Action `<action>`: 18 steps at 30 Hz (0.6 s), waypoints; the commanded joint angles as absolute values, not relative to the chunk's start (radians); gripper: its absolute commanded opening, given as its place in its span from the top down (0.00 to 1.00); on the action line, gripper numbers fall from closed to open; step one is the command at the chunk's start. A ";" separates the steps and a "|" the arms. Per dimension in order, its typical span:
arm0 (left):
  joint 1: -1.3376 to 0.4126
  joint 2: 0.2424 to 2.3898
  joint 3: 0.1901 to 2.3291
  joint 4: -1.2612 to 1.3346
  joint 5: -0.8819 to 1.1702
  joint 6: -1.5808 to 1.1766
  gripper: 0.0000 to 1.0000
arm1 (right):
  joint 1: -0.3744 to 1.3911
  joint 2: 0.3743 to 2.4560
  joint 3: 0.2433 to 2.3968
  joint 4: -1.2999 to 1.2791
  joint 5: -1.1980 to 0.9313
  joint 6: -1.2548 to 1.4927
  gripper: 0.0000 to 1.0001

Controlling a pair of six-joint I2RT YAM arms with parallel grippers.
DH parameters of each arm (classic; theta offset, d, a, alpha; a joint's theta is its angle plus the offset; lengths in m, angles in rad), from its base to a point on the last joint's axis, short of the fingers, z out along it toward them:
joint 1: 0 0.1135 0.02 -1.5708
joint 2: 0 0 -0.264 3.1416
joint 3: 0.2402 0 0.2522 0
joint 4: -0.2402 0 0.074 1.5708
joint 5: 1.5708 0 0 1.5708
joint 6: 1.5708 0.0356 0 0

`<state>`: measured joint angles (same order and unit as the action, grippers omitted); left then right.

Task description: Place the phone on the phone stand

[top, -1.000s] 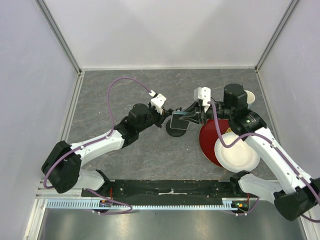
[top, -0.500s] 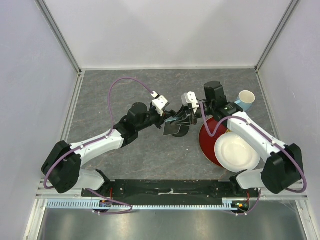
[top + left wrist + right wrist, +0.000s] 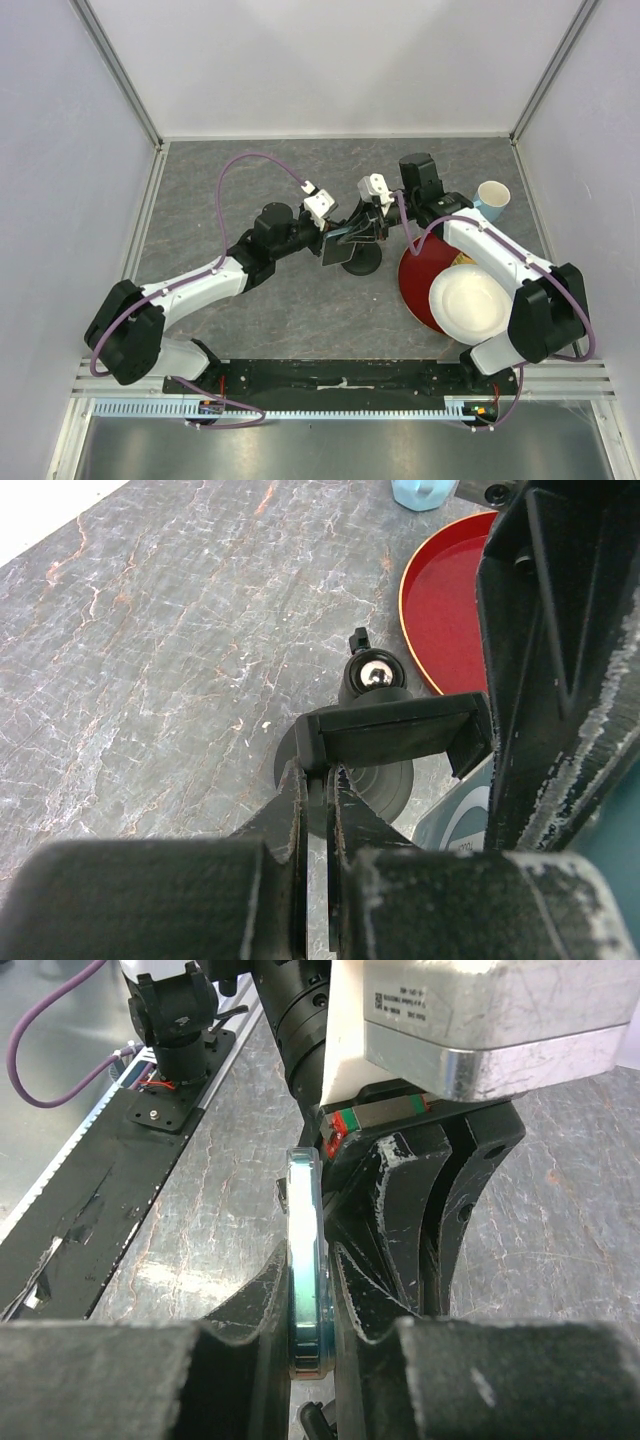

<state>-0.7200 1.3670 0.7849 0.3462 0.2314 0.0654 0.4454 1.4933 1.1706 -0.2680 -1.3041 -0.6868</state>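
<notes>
Showing edge-on, thin phone [image 3: 305,1260], greenish rim

Your table [image 3: 250,180] was a grey, marble-veined slab, and you had 3 things standing directly on it. The phone stand [image 3: 365,264] sat on its round black base just off centre, toward 3 o'clock. The red plate [image 3: 418,278] lay beside it at 4 o'clock. A pale blue cup [image 3: 492,196] stood upright at 2 o'clock, near the right wall.
</notes>
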 commanded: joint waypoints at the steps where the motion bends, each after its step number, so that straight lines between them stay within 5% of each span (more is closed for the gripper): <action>1: -0.727 1.379 0.798 0.301 0.288 0.087 0.98 | 0.422 1.502 1.247 -0.178 -1.368 -0.741 1.00; 9: -0.723 1.382 0.818 0.293 0.227 0.009 0.97 | 0.419 1.493 1.240 -0.175 -1.350 -0.663 1.00; 11: -0.723 1.381 0.830 0.267 0.189 -0.081 0.81 | 0.419 1.485 1.246 -0.172 -1.329 -0.602 1.00; 12: -0.721 1.373 0.834 0.255 0.170 -0.103 0.63 | 0.419 1.485 1.252 -0.163 -1.319 -0.541 1.00; 18: -0.718 1.264 0.824 0.154 0.082 -0.242 0.25 | 0.420 1.425 1.142 0.135 -1.223 -0.252 1.00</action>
